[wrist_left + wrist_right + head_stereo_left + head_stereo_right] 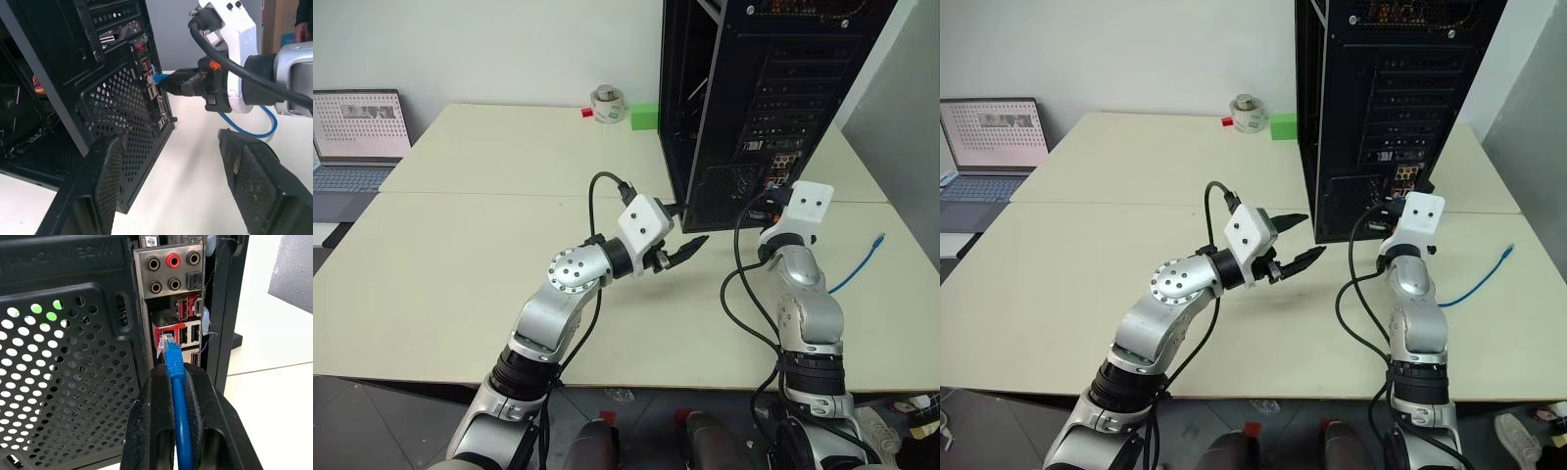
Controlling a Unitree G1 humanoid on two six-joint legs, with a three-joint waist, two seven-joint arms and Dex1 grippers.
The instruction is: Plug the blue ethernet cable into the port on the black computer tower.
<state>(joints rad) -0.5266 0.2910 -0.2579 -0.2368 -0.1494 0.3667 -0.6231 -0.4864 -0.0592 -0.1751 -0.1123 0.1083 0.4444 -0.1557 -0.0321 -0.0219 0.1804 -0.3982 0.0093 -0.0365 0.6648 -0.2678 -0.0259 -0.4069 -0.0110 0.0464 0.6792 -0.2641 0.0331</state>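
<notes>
Since the right gripper (178,382) is pinching the blue ethernet cable (175,363) w/ its plug right at the black computer tower's (63,333) red-framed port, a slightly tilted push could jam it. Left gripper (680,253) hangs spread, empty.

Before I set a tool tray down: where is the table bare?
Free: the wide stretch between the laptop and the left gripper, and the table before the tape roll. Crowded: the black computer tower rear, where the right gripper holds the blue ethernet cable.
</notes>
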